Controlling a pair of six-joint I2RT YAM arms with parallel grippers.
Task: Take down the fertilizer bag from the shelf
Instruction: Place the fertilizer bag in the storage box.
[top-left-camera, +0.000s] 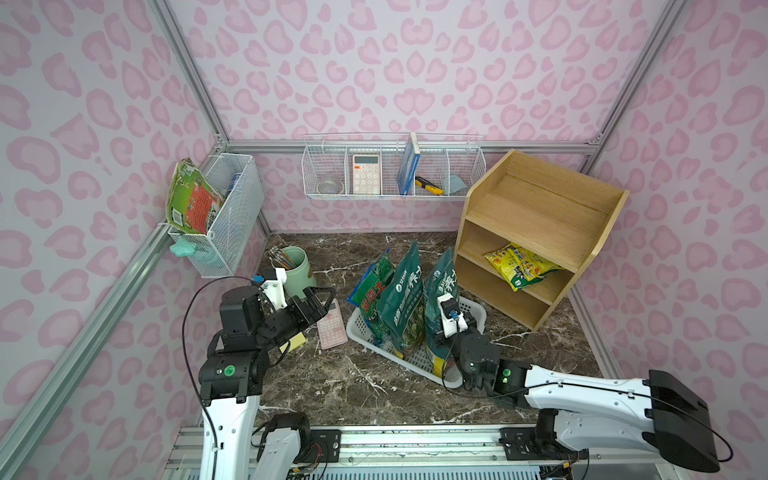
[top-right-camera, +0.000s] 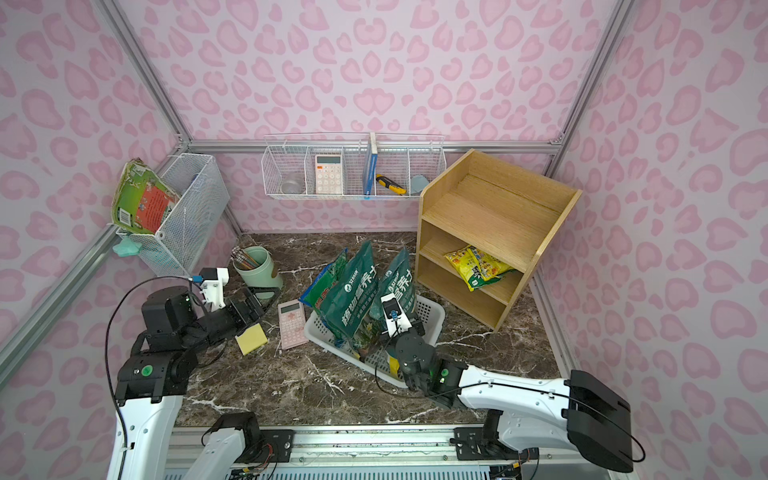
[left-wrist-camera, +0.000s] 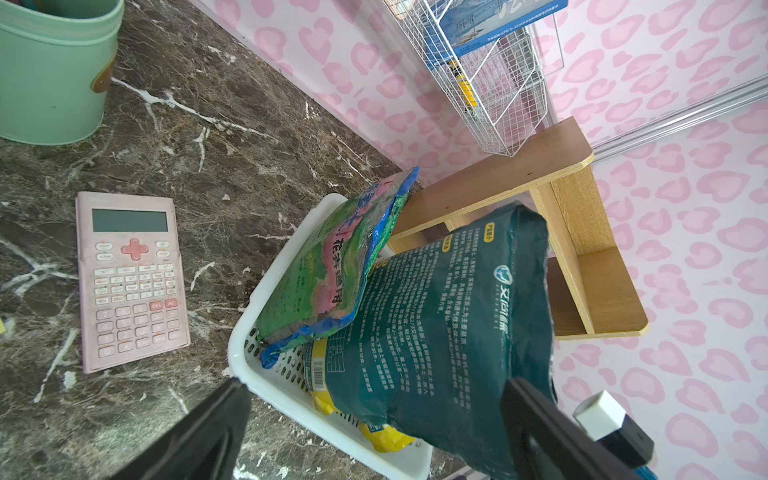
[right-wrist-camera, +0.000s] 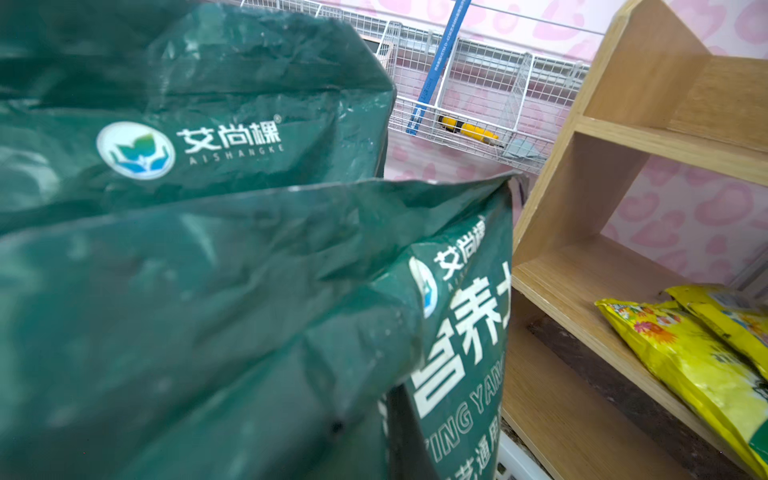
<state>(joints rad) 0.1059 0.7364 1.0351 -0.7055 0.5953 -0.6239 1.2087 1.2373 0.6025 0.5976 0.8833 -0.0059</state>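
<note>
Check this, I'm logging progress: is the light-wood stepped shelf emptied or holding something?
Holding: yellow plastic bags, apparently two overlapping, lie flat on the middle board of the light-wood stepped shelf.

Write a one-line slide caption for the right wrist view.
Dark green soil bags fill the foreground; yellow fertilizer bags lie on the light-wood shelf beside them.
</note>
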